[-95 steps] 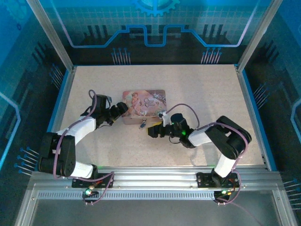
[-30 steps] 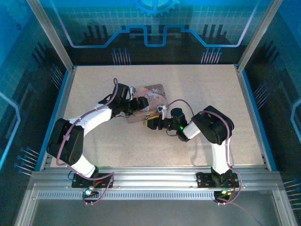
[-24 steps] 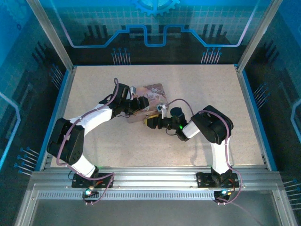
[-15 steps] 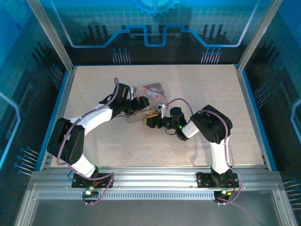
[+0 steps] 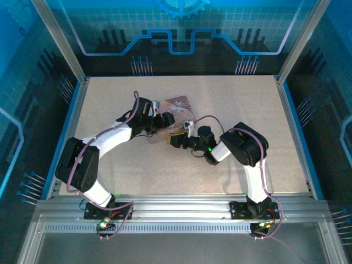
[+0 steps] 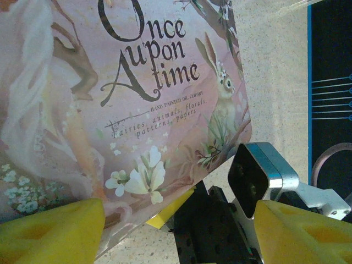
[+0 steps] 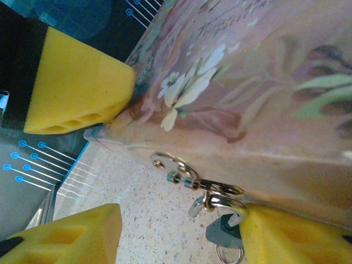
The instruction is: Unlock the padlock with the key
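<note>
— What surrounds the work area?
— A pale speckled tabletop (image 5: 236,99) edged with blue trim, framed by aluminium posts (image 5: 58,38).
— And behind it?
— Blue translucent panels (image 5: 181,25) with a grid and circuit-like lines stand along the far edge; a metal rail (image 5: 181,212) runs along the near edge.

The pink tin (image 6: 110,110) is finished in a smooth, faintly glossy printed coating, with a shiny metal hasp (image 7: 173,165). The padlock (image 7: 223,212) is seen with a polished silvery shackle, while the table (image 5: 231,104) is matt and speckled. The fingertips (image 7: 77,88) are solid, matt and yellow, with moulded slots.
</note>
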`<action>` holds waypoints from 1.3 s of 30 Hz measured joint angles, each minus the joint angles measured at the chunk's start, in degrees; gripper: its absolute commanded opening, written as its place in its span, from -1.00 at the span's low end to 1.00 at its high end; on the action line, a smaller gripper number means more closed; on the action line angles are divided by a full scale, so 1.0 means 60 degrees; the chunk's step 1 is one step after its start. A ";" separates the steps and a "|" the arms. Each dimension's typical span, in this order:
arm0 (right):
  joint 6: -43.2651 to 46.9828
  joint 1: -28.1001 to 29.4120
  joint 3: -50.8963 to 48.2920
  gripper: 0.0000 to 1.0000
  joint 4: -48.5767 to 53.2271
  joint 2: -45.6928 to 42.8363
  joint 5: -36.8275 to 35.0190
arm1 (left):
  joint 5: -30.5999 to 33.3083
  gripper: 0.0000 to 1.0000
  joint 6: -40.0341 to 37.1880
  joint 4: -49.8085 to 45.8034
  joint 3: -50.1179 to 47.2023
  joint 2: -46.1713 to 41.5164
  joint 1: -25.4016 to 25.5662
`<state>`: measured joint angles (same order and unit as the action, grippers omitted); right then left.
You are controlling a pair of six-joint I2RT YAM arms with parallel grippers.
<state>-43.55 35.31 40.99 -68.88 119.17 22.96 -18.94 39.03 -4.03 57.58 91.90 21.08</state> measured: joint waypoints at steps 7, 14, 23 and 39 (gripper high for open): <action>-0.0066 -0.0004 -0.0011 -0.03 -0.0018 0.0018 -0.0047 | 0.0000 0.46 0.0000 0.0000 0.0000 0.0000 0.0000; -0.0069 -0.0004 -0.0051 -0.24 -0.0022 0.0018 -0.0102 | 0.0004 0.46 0.0000 0.0000 0.0000 0.0000 0.0000; -0.0080 -0.0018 -0.0127 -0.46 -0.0018 0.0036 -0.0251 | 0.0004 0.45 0.0000 0.0000 0.0000 0.0000 0.0000; -0.0051 -0.0040 -0.0229 -0.87 -0.0040 0.0044 -0.0579 | 0.0007 0.46 -0.0004 0.0044 -0.0047 -0.0004 0.0000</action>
<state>-43.86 35.07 39.62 -69.12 119.44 19.49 -18.90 39.00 -3.77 57.30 91.88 21.08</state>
